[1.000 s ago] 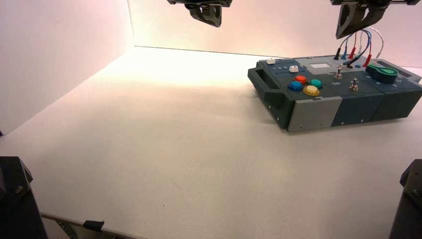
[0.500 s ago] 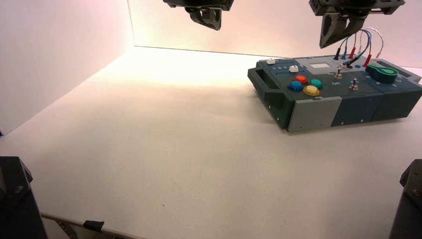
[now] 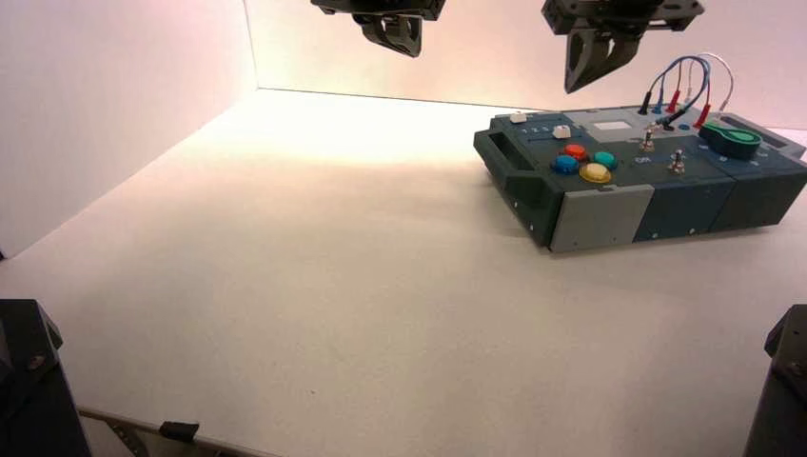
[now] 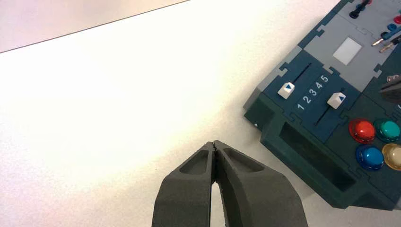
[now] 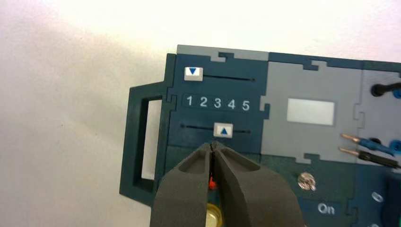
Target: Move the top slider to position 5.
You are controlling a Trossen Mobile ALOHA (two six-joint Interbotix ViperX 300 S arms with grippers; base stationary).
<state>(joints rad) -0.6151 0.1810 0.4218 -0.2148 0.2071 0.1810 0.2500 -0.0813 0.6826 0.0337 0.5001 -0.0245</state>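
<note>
Red button [image 5: 212, 182] and yellow button [image 5: 212, 218] mostly hidden behind right end effector [image 5: 213, 145], both arms cut off by high view's top edge, slider numerals unreadable in high view

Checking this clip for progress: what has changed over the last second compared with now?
The right tool has travelled leftward across the high view, from above the wires to above the box's slider end, fingers shut and holding nothing. The left tool stays parked high, shut. The top slider sits at 1, untouched; the box has not shifted.
</note>
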